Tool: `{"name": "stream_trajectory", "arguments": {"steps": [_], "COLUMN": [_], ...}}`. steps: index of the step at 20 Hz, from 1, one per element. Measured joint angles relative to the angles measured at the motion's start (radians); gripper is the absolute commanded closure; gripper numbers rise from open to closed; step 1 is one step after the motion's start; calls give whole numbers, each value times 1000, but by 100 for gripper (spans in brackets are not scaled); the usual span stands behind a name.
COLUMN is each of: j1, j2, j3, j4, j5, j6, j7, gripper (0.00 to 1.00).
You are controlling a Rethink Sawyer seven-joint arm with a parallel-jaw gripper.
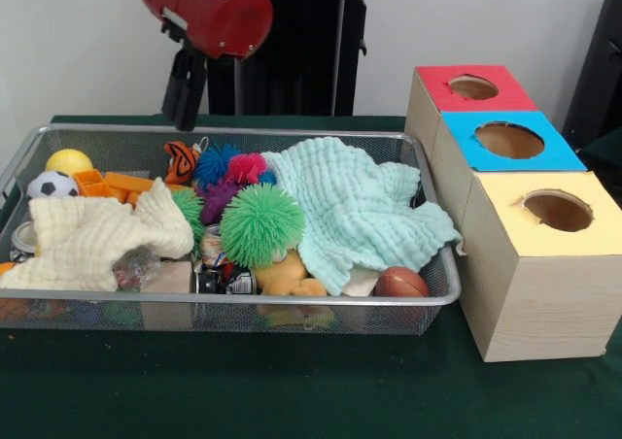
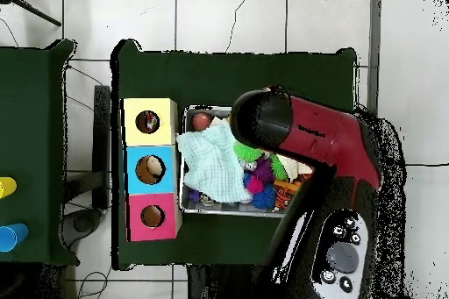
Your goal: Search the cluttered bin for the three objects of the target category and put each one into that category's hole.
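The wire mesh bin (image 1: 243, 301) lies on the green table, full of toys and cloths; it also shows in the overhead view (image 2: 219, 211). No patchwork ball shows in the bin; any such ball is hidden. The yellow-topped box's hole (image 1: 557, 211) is at the near right. In the overhead view this hole (image 2: 147, 122) shows something small and many-coloured inside. My gripper (image 1: 184, 94) hangs above the bin's near left part, clear of the toys. The arm (image 2: 302, 133) hides it in the overhead view.
A mint cloth (image 1: 355, 206) and a cream cloth (image 1: 92, 240) cover parts of the bin. A spiky green ball (image 1: 260, 225), a brown football (image 1: 400, 283), a yellow ball (image 1: 68, 160) and a soccer ball (image 1: 51, 185) lie there. Blue-topped (image 1: 510, 140) and red-topped (image 1: 473, 87) boxes stand behind.
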Motion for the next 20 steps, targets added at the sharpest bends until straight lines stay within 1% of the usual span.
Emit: {"name": "stream_trajectory", "arguments": {"steps": [4, 9, 16, 17, 20], "j1": [-48, -87, -136, -148, -168], "j2": [1, 2, 12, 19, 30], "j3": [35, 70, 115, 128, 148], "j4": [0, 0, -1, -1, -2], "j5": [-26, -58, -123, -145, -172], "j6": [-13, -41, -144, -181, -231], "j7": [0, 0, 0, 0, 0], "gripper": [100, 100, 100, 100, 100]}}
